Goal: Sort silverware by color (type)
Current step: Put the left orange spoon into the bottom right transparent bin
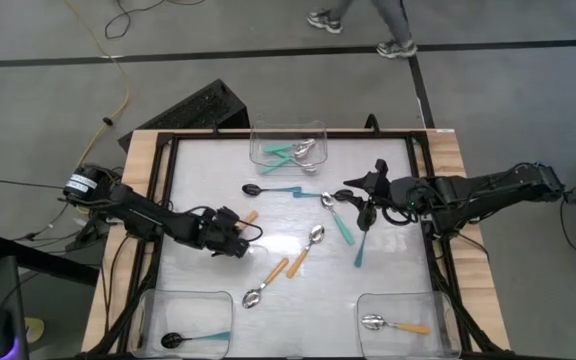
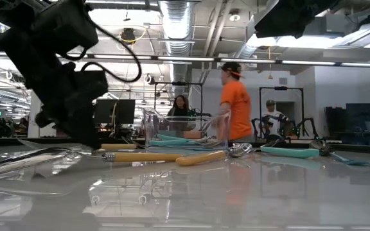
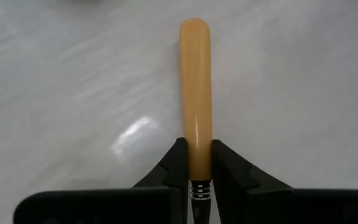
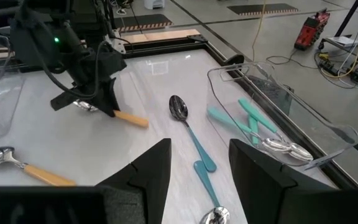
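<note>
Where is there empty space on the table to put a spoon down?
Bare table lies between the two near bins. It is crowded mid-table, where loose spoons lie between the left gripper, shut on an orange-handled spoon, and the open right gripper.

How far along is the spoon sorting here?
Done: all three bins hold spoons, such as the orange-handled spoon in its bin. In hand: the left gripper is shut on an orange-handled spoon. Left: about six loose spoons; right gripper open.
</note>
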`<move>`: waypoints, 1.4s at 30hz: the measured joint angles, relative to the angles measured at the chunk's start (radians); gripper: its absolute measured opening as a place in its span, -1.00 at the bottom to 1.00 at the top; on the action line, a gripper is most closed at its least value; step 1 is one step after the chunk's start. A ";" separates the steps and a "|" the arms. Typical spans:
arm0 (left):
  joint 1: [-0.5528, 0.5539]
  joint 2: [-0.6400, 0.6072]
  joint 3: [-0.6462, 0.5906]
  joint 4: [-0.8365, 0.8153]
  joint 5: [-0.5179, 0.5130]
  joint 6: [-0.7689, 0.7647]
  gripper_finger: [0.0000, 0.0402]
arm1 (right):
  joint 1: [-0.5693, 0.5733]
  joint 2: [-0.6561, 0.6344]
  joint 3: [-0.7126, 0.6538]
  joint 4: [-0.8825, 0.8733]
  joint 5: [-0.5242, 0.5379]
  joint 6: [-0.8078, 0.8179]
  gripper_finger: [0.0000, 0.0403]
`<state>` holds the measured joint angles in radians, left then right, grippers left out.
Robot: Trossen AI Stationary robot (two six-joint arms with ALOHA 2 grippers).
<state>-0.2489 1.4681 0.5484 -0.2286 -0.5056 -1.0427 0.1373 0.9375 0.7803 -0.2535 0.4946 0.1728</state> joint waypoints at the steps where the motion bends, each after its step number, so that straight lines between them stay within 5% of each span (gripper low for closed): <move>1: 0.000 0.000 0.000 0.028 -0.001 0.016 -0.87 | 0.000 0.000 0.000 0.000 0.000 0.004 -0.07; 10: 0.000 -0.027 0.000 0.236 -0.019 0.182 -0.87 | 0.000 0.000 0.000 0.005 0.000 0.014 -0.07; 21: 0.007 -0.254 0.001 0.455 -0.058 0.500 -0.87 | 0.000 0.043 0.000 0.108 -0.092 0.087 -0.06; 31: 0.007 -0.376 0.002 0.697 -0.029 0.800 -0.87 | -0.002 0.354 0.000 0.663 -0.153 -0.192 0.17; 42: 0.010 -0.393 0.002 0.751 0.031 0.893 -0.87 | -0.055 0.668 0.101 1.119 -0.293 -0.234 0.52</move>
<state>-0.2394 1.0748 0.5499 0.5224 -0.4750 -0.1501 0.0826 1.6051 0.8817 0.8658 0.2015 -0.0614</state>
